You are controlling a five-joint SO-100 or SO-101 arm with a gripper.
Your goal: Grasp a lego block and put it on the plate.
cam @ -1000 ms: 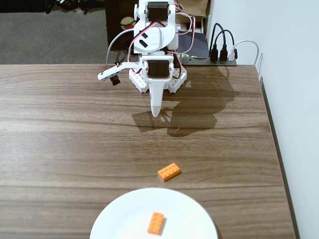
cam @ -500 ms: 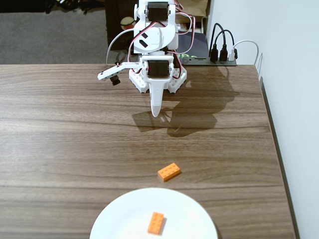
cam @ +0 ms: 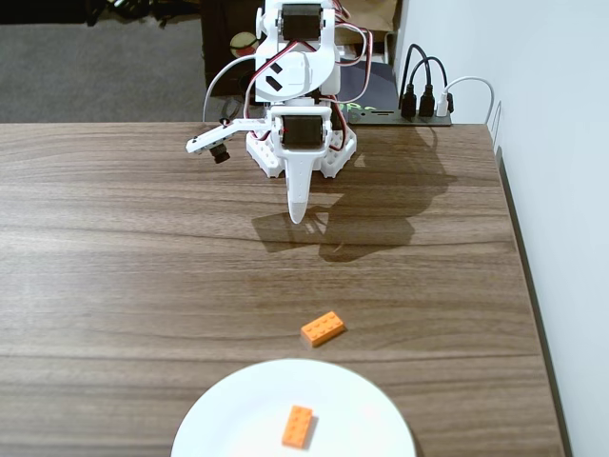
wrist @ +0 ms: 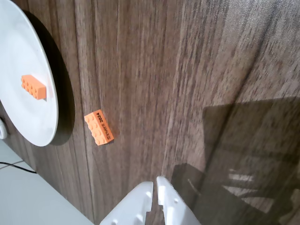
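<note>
An orange lego block (cam: 323,328) lies on the wooden table just beyond the far rim of the white plate (cam: 238,419). A second orange brick (cam: 298,426) lies on the plate. My gripper (cam: 298,217) hangs near the arm's base, pointing down, shut and empty, well behind the block. In the wrist view the shut fingertips (wrist: 155,180) are at the bottom edge. The block (wrist: 99,127) lies on the table up and to their left, beside the plate (wrist: 23,42). The second brick (wrist: 33,87) rests on that plate.
The arm's base stands at the table's back edge. A black power strip (cam: 423,105) with plugged cables sits at the back right. The table's right edge (cam: 519,248) runs along a white wall.
</note>
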